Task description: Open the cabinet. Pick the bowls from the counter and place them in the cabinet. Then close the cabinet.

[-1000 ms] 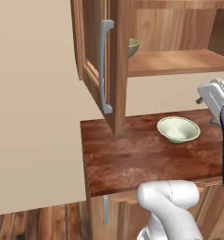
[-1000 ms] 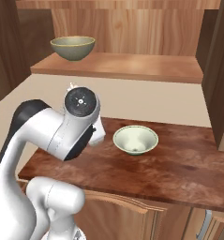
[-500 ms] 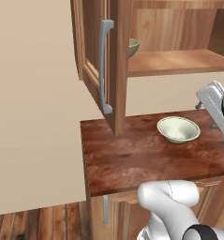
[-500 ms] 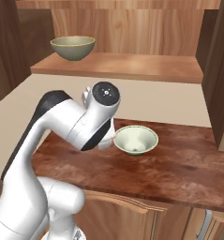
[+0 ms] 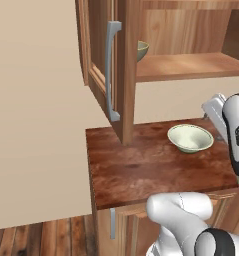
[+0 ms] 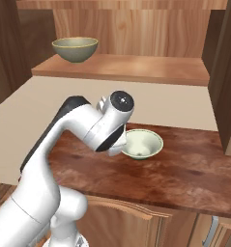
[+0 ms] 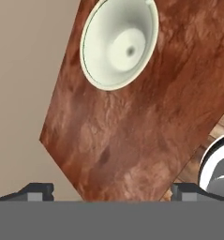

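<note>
Gripper (image 7: 111,190): in the hand view the two finger tips stand at opposite sides of the bottom edge, wide apart, with nothing between them; it holds nothing. Directly ahead of the gripper lies bare table (image 7: 132,140), dark reddish-brown polished wood grain, with no clutter visible on it. Just beyond that bare patch sits the white-green bowl (image 7: 119,44), upright, mouth up, resting on the table and not touched by the gripper. In the left base view the same bowl (image 5: 190,138) sits near the table's back edge, close beside the robot's wrist. Above and farther from the gripper is the cabinet (image 5: 191,67), with its doors swung open; the near door with its long grey bar handle (image 5: 111,70) stands edge-on to the left base camera. On the wooden shelf inside rests the olive-tan bowl (image 6: 75,48), at the far left end in the right base view, well apart from the gripper. Judgement on progress: opening is done, one bowl is stowed; what remains is to pick and shelve the white-green bowl, then close both doors. Roughly half complete. Room: a plain beige wall (image 5: 36,125) stands behind and beside the table, a base cabinet with a short grey handle (image 5: 112,223) sits below it, and wood plank floor (image 5: 41,240) lies at the lower left.
</note>
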Tool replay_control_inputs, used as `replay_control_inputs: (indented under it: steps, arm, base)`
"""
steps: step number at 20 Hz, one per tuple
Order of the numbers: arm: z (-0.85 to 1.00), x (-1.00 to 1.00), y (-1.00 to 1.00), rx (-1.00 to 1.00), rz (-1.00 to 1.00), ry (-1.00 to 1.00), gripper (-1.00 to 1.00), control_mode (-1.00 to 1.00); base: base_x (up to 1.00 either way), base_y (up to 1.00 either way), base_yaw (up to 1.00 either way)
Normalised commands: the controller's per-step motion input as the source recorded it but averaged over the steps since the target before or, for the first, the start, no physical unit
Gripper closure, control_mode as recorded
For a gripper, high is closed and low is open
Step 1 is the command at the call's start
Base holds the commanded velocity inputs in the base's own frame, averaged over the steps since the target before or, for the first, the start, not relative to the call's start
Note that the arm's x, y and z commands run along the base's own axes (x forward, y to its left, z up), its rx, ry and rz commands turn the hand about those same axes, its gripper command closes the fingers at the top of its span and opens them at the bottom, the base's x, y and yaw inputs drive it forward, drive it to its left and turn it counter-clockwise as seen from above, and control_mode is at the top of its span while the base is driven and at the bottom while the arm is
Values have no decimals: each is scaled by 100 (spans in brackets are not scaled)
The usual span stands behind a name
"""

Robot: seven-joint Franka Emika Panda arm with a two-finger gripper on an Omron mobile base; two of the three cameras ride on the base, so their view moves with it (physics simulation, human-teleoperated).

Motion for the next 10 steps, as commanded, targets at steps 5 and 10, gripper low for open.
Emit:
replay_control_inputs:
  steps: [5,10]
  arm:
    - [-43,46,-27,0,-3,5,-100,-100]
    - [-45,34,-29,0,-1,2,-100,-100]
  base:
    - [0,0,0]
    - [0,0,0]
